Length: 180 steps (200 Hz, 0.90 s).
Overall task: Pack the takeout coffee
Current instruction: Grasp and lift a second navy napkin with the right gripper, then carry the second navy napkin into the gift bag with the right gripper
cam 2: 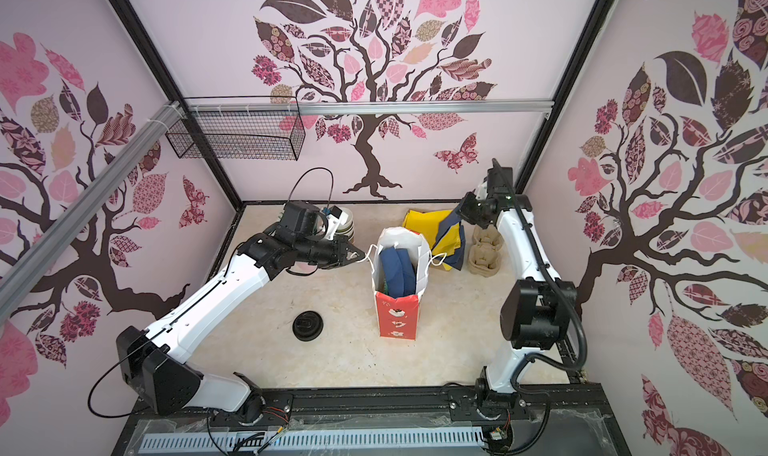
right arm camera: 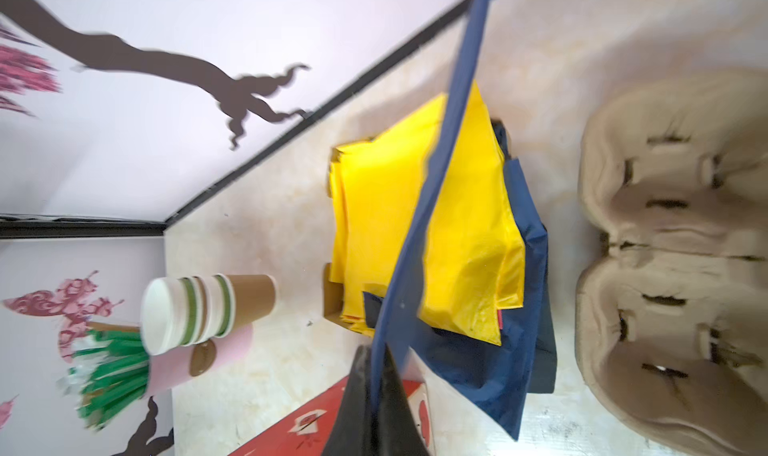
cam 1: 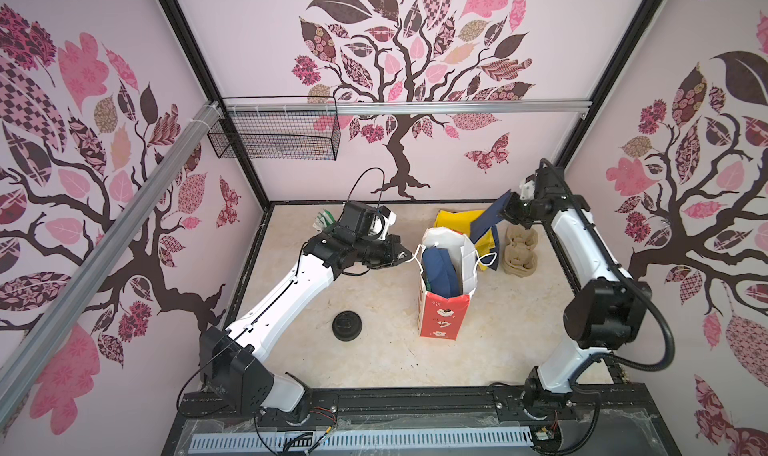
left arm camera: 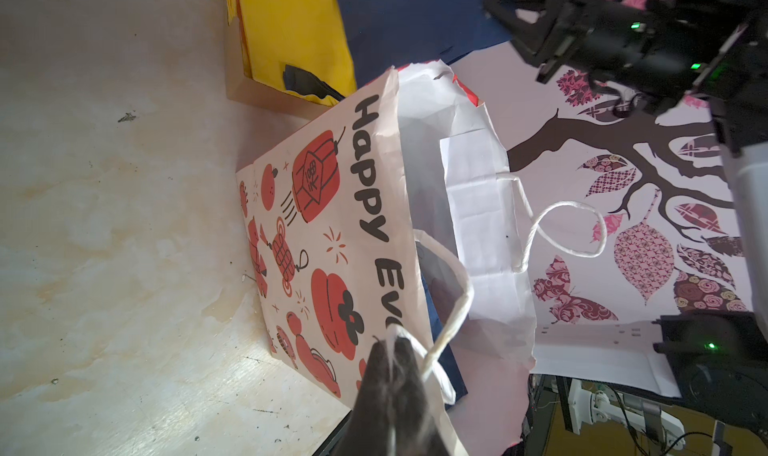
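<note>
The marbled beige tabletop (cam 1: pixel 374 362) sits inside pale pink walls printed with a tree, and a wire basket (cam 1: pixel 274 134) hangs from the rear rail. The left gripper (cam 1: pixel 405 255) is clamped on the string handle (left arm camera: pixel 451 329) of the paper bag (cam 1: pixel 442 312). The right gripper (cam 1: pixel 508 215) pinches a navy sheet (cam 1: pixel 490 215). A green sliver (cam 2: pixel 386 287) shows deep in the bag; I cannot tell whether it is the takeout coffee.

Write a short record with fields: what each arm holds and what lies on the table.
paper bag: upright, open, navy items inside
left fingers: shut on its string handle
right fingers: shut on a navy sheet, held above the yellow pile
black lid stack: on the table, left of the bag
pulp cup carriers: right of the bag
</note>
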Each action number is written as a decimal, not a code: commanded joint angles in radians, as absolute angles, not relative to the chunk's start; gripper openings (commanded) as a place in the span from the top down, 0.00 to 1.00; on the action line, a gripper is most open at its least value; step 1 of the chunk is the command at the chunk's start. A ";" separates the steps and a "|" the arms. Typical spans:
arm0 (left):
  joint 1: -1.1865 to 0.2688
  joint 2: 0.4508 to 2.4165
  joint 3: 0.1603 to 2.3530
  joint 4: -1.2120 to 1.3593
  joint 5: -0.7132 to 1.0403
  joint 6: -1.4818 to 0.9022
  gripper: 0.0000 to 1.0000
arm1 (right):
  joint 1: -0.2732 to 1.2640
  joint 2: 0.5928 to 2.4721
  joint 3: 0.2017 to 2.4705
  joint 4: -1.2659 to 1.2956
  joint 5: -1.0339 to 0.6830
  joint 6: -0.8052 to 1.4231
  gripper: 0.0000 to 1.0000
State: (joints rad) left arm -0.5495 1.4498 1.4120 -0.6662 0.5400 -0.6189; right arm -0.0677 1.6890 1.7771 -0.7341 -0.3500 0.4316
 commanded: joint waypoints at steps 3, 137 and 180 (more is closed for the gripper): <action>-0.546 1.442 1.414 -0.634 0.546 -0.621 1.00 | -0.072 1.607 1.949 -0.897 -0.333 0.358 1.00; -0.546 1.450 1.423 -0.627 0.553 -0.631 1.00 | 0.297 1.509 2.370 -1.228 -0.392 0.294 1.00; -0.546 1.455 1.424 -0.621 0.552 -0.632 1.00 | 0.443 1.466 2.162 -1.238 -0.358 0.266 1.00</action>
